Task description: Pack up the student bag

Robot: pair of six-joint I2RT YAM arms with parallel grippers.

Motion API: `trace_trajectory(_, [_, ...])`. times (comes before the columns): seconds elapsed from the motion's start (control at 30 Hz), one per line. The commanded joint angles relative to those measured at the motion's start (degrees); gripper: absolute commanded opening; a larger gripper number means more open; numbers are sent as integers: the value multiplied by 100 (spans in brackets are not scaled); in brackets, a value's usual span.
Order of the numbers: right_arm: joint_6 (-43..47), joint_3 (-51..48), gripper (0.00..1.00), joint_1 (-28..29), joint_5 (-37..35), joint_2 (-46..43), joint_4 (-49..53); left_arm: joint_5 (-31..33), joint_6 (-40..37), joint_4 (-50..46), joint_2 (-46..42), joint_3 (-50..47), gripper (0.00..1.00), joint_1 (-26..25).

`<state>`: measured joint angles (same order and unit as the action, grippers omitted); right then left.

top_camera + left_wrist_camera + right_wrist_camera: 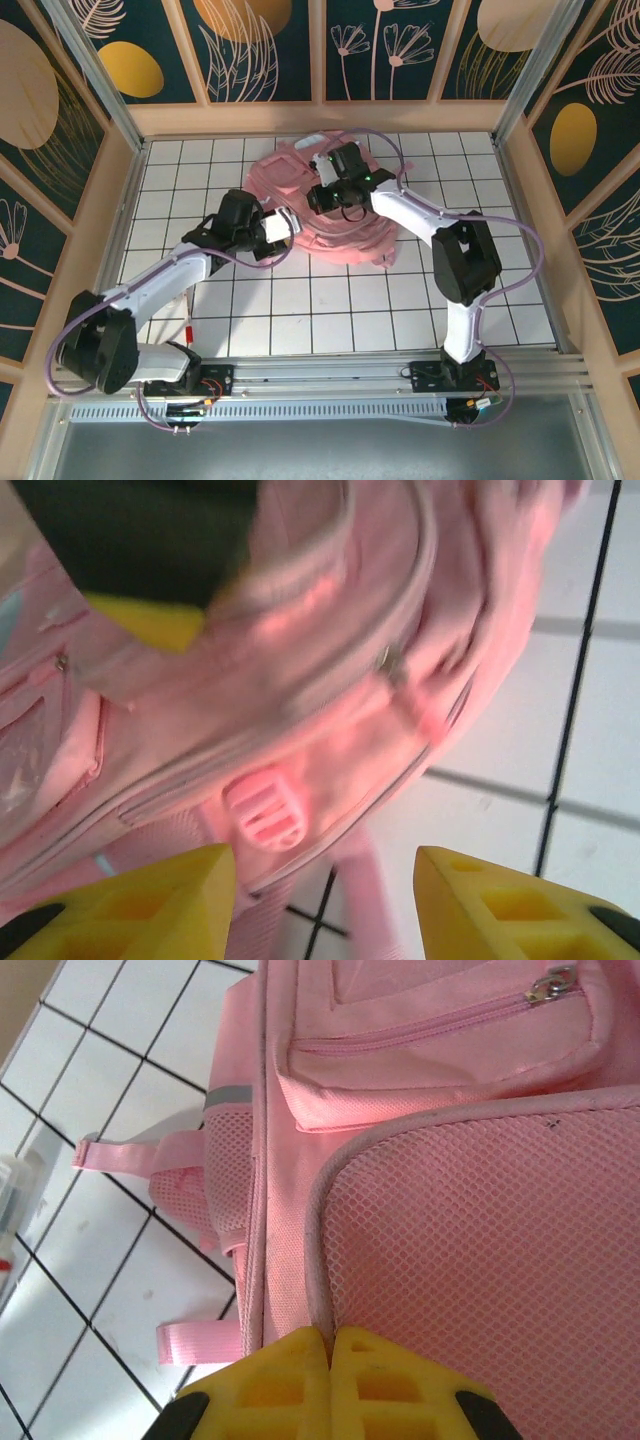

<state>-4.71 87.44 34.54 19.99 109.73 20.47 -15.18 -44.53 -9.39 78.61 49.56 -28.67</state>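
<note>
On the counter point(300, 300), right pincer point(330, 1345) nips the bag point(480, 1260), closed tight; left pincer point(325, 880) stands part-open, empty. Thin fabric may slip out if pulled hard.

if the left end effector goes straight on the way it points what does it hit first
Most likely the student bag: its pink buckle lies just ahead of the left end effector, in line with the open gap. The view is blurred, so distance is unclear.
</note>
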Motion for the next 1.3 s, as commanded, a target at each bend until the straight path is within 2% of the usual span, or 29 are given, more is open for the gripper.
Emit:
trace_trajectory(0.0, [520,-226,0,-116,522,-533,362,288,-1605,-114,414,283,51,1])
trace_trajectory(0.13, [764,-348,0,-202,1199,-769,746,-128,-1924,635,381,165,54,1])
trace_trajectory(0.23, [881,-524,0,-205,1489,-988,838,-92,-1767,1695,348,-121,55,4])
trace_trajectory(0.3, [938,-603,0,-236,1653,-1082,889,-82,-1717,2017,414,-166,55,1])
trace_trajectory(0.53, [832,-699,0,-282,1988,-1255,897,-730,-2309,1576,791,-126,55,-24])
trace_trajectory(0.7, [796,-595,0,-364,2024,-1218,986,-1062,-2347,1448,805,-244,55,-77])
trace_trajectory(0.9, [832,-452,0,-465,1965,-1148,1159,-1386,-2458,589,770,-157,58,-119])
trace_trajectory(1.0, [799,-508,0,-466,2015,-1187,1074,-1292,-2427,828,786,-317,61,-143])
trace_trajectory(1.13, [698,-398,0,-449,2082,-1161,1131,-658,-1809,2026,901,-547,61,-369])
trace_trajectory(1.27, [561,-444,0,-414,2252,-1193,941,-602,-1534,2050,1184,-162,59,-653])
